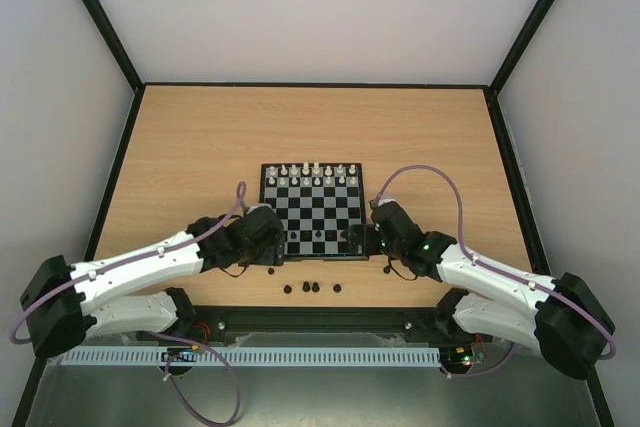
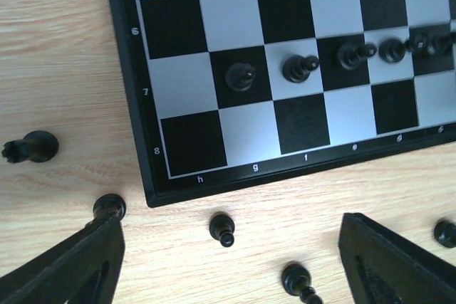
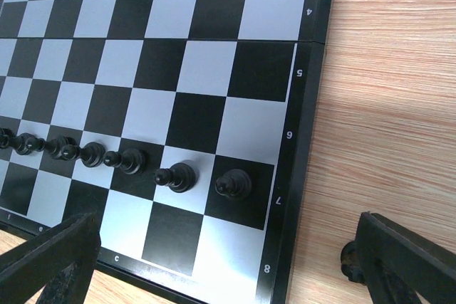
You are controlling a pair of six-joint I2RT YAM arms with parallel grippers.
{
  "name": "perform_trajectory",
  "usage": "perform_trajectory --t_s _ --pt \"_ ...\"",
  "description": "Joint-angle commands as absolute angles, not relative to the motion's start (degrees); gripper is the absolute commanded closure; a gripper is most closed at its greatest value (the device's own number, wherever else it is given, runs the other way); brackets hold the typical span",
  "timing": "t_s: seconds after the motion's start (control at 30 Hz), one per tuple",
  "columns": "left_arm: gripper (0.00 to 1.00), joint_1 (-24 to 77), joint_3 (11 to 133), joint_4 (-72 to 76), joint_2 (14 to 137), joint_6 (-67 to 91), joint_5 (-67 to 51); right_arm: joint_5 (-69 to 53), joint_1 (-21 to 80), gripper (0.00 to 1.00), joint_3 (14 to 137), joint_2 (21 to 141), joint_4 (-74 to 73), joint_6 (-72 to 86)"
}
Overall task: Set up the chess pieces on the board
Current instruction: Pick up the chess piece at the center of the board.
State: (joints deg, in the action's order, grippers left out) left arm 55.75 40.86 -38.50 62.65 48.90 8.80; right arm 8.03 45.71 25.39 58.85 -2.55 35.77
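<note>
The board (image 1: pixel 312 209) lies at the middle of the wooden table (image 1: pixel 190 147), with open wood to its left, right and far sides. White pieces (image 1: pixel 317 169) fill its two far rows; seven black pawns (image 3: pixel 177 176) line row 7, the near row's squares uncovered. Loose black pieces (image 1: pixel 306 288) dot the table just off the near edge. The left gripper (image 2: pixel 229 247) hangs at the near-left corner and the right gripper (image 3: pixel 228 236) at the near-right corner, both with jaws spread wide, pinching nothing, a loose piece beside a fingertip of each.
</note>
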Motion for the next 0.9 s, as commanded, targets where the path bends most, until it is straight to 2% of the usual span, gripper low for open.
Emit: perform_trajectory --t_s 0.0,0.23,0.4,0.63,0.87 --pt "0.20 58.5 40.8 -37.8 66.7 52.8 10.8 9.0 45.6 0.01 25.5 57.0 -2.7 35.2" --pt "0.49 61.9 42.3 -36.7 73.3 55.0 12.9 8.6 45.5 0.01 25.2 55.7 -3.0 35.2" --pt "0.60 63.4 42.0 -35.7 76.3 55.9 12.5 8.6 45.6 0.01 24.6 54.3 -3.1 35.3" --pt "0.67 64.5 41.5 -34.5 79.2 56.5 12.3 8.2 45.5 0.01 24.5 54.3 -3.0 35.3" --pt "0.69 64.5 40.4 -35.0 79.1 56.8 12.3 8.1 45.6 0.01 24.4 54.5 -2.9 35.3"
